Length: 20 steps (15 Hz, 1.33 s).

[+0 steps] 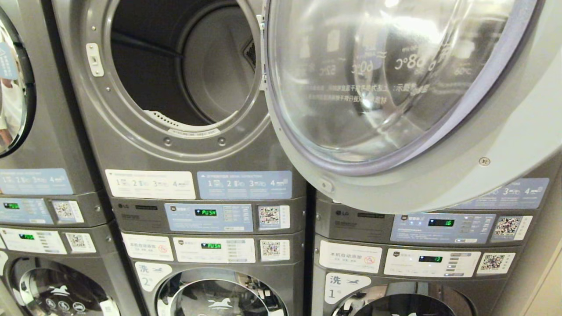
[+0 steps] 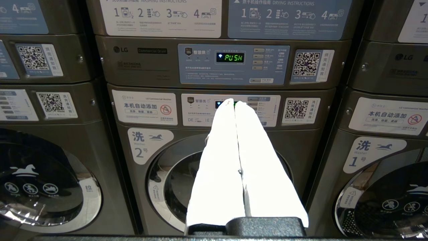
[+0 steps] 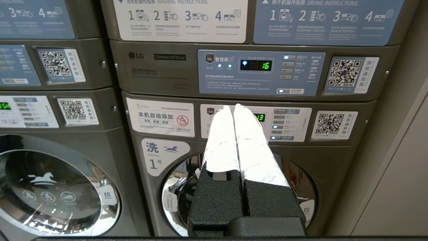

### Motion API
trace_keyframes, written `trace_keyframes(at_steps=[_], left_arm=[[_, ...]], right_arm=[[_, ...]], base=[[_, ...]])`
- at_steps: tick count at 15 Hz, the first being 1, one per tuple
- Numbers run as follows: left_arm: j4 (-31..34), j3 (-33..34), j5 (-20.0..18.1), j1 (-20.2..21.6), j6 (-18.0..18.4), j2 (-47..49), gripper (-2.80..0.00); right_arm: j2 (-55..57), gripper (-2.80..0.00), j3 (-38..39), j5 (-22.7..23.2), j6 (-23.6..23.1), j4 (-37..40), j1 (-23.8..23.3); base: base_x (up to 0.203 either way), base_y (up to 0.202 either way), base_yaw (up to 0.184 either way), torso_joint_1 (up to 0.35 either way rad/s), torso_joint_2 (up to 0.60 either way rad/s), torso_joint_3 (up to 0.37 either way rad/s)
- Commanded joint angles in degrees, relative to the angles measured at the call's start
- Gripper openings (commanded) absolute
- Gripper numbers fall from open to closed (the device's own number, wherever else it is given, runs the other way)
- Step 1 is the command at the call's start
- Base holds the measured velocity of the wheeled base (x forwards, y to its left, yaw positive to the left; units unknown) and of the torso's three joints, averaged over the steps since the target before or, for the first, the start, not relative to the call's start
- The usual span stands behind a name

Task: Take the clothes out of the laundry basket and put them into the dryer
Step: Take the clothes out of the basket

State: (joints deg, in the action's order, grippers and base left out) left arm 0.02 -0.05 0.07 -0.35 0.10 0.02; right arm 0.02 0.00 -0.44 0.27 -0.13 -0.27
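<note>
The dryer (image 1: 184, 74) stands directly ahead in my head view, upper unit of the middle stack. Its round opening is exposed and the drum (image 1: 175, 66) behind it is dark, with no clothes visible inside. The dryer door (image 1: 395, 87) hangs swung out to my right, its clear bowl-shaped window covering the upper unit of the neighbouring stack. Below the opening, the control panel (image 1: 208, 217) reads PUSH in green. The washer door (image 1: 219, 298) of the lower unit sits at the bottom edge of the head view.

My left gripper (image 2: 233, 102) shows only in the left wrist view. Its two white fingers (image 2: 217, 160) are pressed together along their length and hold nothing. It points at the washer panel (image 2: 230, 110) of the middle stack, apart from it.

My right gripper (image 3: 234, 107) shows only in the right wrist view. Its jaws are likewise fully closed and empty. It points at the right-hand stack, whose dryer display (image 3: 255, 65) reads 16
</note>
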Motion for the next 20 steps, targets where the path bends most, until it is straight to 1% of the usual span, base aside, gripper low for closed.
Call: trace_keyframes(at_steps=[1,20], left_arm=[[-0.02,-0.03,0.01,0.0,-0.01,-0.02,-2.8],[-0.02,-0.04,0.01,0.0,-0.01,-0.02,-2.8]], right_arm=[[-0.11,-2.8,0.0,0.0,-0.16,-0.04,0.0],[-0.11,-2.8,0.0,0.0,-0.36,-0.04,0.0]], base=[[0.0,0.0,0.0,-0.042,0.1,0.057],[0.0,0.0,0.0,-0.058,0.13,0.069]])
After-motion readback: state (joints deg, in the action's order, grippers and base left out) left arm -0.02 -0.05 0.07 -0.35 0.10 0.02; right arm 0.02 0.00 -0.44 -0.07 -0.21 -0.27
